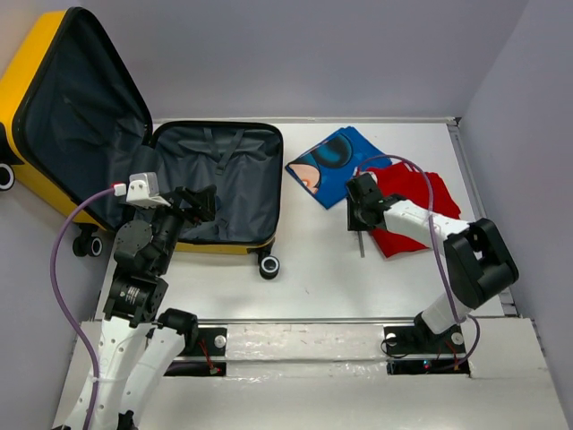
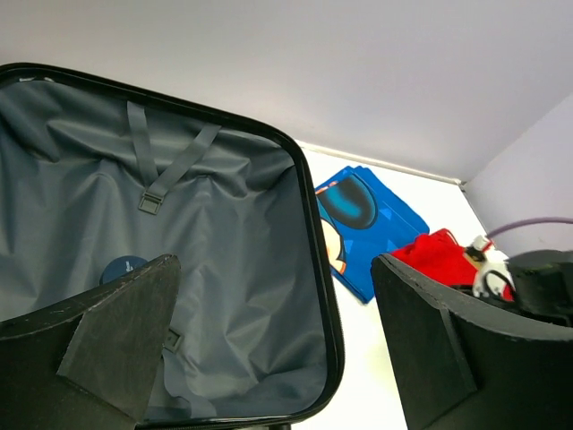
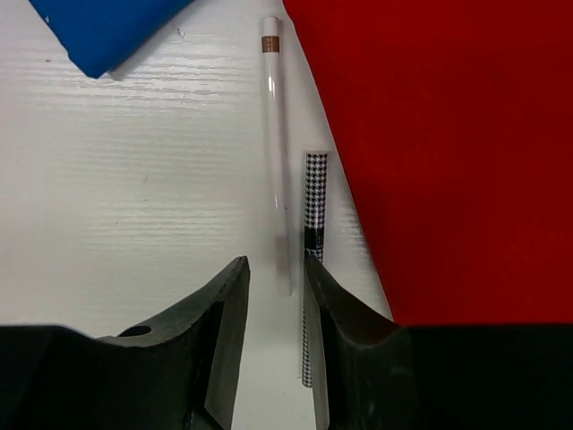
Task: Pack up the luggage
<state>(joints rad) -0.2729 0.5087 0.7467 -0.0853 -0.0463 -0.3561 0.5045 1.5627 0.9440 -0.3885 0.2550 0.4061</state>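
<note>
The yellow luggage (image 1: 233,179) lies open at the left, its lid (image 1: 36,81) standing up and the grey lining (image 2: 233,224) bare. My left gripper (image 1: 199,208) hovers over its near part, open wide (image 2: 275,269) and holding nothing. A blue folded cartoon cloth (image 1: 336,161) and a red cloth (image 1: 407,202) lie to the right. My right gripper (image 1: 356,215) is low over the table between them, open narrowly (image 3: 276,269). The near end of a white pen (image 3: 274,134) sits in that gap. A houndstooth pen (image 3: 314,206) runs beside the right finger.
A small blue round patch (image 2: 124,267) shows on the lining behind my left finger. One suitcase wheel (image 1: 269,266) sticks out toward the table's near edge. The red cloth (image 3: 448,152) borders the pens on the right, the blue cloth's corner (image 3: 98,27) ahead left.
</note>
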